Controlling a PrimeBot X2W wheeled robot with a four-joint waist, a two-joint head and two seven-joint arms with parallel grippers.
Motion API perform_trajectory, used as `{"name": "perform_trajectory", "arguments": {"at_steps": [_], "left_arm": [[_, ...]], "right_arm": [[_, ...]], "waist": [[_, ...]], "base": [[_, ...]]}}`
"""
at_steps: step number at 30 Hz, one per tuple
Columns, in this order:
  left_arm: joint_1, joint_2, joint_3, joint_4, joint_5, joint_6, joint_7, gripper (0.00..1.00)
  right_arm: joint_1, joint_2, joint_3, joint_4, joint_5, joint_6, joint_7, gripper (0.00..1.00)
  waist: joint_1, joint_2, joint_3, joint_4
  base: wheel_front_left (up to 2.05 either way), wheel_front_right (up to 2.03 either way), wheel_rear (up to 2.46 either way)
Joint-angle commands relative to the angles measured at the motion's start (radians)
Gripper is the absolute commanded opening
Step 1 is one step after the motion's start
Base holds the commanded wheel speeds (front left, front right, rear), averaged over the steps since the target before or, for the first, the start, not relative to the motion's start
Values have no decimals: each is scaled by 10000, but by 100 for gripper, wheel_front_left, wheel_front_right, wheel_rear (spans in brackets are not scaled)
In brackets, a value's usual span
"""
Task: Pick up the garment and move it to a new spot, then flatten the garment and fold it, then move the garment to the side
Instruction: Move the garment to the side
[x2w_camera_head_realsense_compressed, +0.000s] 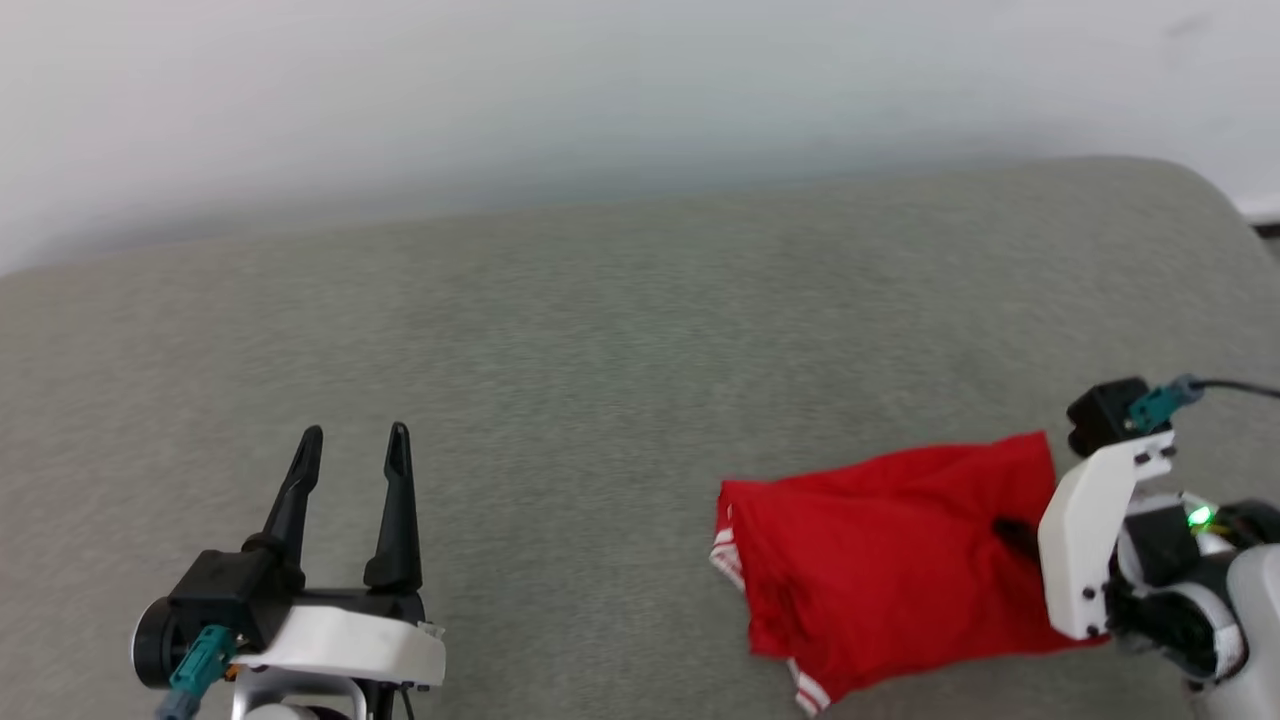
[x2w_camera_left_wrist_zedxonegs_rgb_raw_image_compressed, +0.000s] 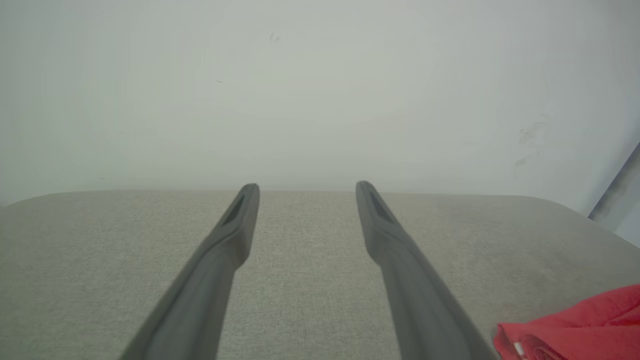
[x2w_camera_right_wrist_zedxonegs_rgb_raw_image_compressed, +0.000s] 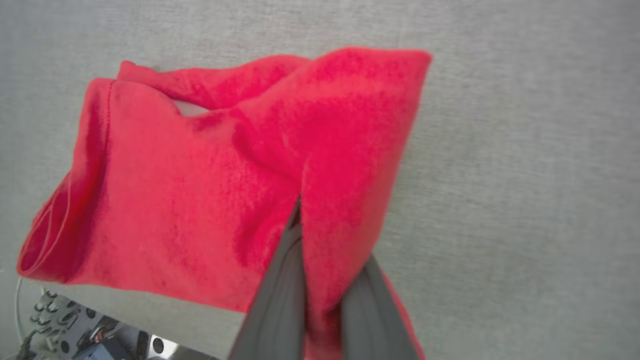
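The red shirt (x2w_camera_head_realsense_compressed: 880, 560) lies bunched on the grey padded surface (x2w_camera_head_realsense_compressed: 600, 330), at about four o'clock in the head view. Red-and-white striped trim (x2w_camera_head_realsense_compressed: 810, 690) shows along its six and nine o'clock edges. The right gripper (x2w_camera_head_realsense_compressed: 1015, 535) reaches in from three o'clock and pinches a raised fold of the shirt. In the right wrist view its fingers (x2w_camera_right_wrist_zedxonegs_rgb_raw_image_compressed: 280, 300) press the red cloth between them. The left gripper (x2w_camera_head_realsense_compressed: 355, 440) sits at eight o'clock, well apart from the shirt, spread and holding nothing, pointing to twelve o'clock toward the pale wall (x2w_camera_head_realsense_compressed: 500, 100).
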Motion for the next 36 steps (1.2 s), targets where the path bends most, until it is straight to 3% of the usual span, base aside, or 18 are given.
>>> {"name": "perform_trajectory", "arguments": {"at_steps": [1, 6, 11, 20, 26, 27, 28, 29, 36], "left_arm": [[-221, 54, -30, -81, 39, -11, 40, 100], [-847, 253, -140, -477, 253, -109, 284, 100], [-1798, 463, -366, -916, 565, -323, 622, 100], [-3620, 982, -605, -1824, 1186, -690, 1316, 100], [-4170, 1132, -720, -2237, 1400, -779, 1648, 100], [-4230, 1152, -735, -2271, 1417, -783, 1691, 100], [-4278, 1179, -739, -2281, 1425, -796, 1736, 100], [-4287, 1191, -753, -2280, 1420, -803, 1746, 100], [-4019, 1133, -780, -1992, 1305, -734, 1625, 100]], "right_arm": [[-238, -123, 16, 120, -112, -4, -151, 0], [-1323, -478, -42, 907, -578, -4, -1001, 0], [-2416, -852, -638, 1863, -1061, -4, -2132, 0], [-4465, -1284, -2897, 3676, -2713, -6, -4183, 0], [-5263, -877, -3995, 4696, -3712, -6, -5405, 0], [-5353, -780, -4152, 4883, -3901, -6, -5657, 9], [-5385, -646, -4258, 5067, -4094, -6, -5875, 42], [-5440, -501, -4344, 5276, -4214, -6, -6079, 100], [-5554, -252, -4867, 6065, -5257, -6, -7991, 100]], "waist": [[-1, 0, 447, -1153], [-1, 0, 1432, -2286], [-1, 0, 2718, -2803], [-1, 0, 4952, -2768], [-1, 0, 5711, -2642], [-1, 0, 5795, -2628], [-1, 0, 5842, -2621], [-1, 0, 5860, -2620], [-1, 0, 5423, -2639]], "base": [[0, 0, 0], [0, 0, 0], [0, 0, 0], [0, 0, 0], [0, 0, 0], [0, 0, 0], [0, 0, 0], [0, 0, 0], [0, 0, 0]]}}
